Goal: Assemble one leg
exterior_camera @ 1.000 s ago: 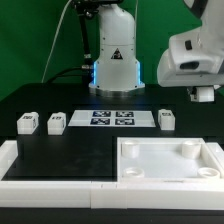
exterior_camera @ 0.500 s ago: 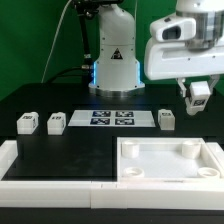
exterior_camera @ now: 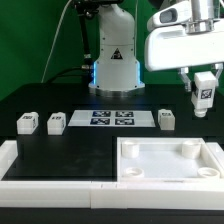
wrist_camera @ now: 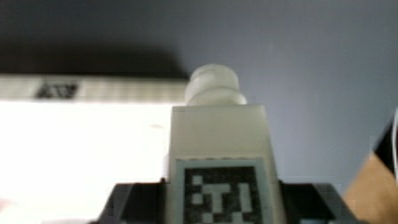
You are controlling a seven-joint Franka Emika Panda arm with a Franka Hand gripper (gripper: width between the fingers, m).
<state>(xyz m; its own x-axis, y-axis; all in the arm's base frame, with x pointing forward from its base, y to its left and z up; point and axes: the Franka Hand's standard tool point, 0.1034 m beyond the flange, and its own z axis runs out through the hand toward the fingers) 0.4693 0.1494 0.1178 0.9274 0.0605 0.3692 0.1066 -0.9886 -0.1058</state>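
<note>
— Exterior view, then: where's the leg (exterior_camera: 206, 88)?
— Off the bench (exterior_camera: 80, 150), in the air above and beyond the tabletop's (exterior_camera: 160, 165) far corner, tag facing us. The tool (exterior_camera: 205, 97) is clenched on it.
— Sure of that?
— Wrist view shows dark fingers (wrist_camera: 139, 205) tight against both its sides. Three spare legs (exterior_camera: 27, 122) (exterior_camera: 57, 122) (exterior_camera: 166, 119) rest on the bench, beyond the tabletop's far edge.

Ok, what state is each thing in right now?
gripper: shut on the held leg, raised above the table.
held leg: lifted off the table, roughly upright, tag showing.
leftmost leg: loose on the table.
second leg: loose on the table.
right leg: loose on the table.
tabletop: lying flat, sockets up, no leg fitted.
</note>
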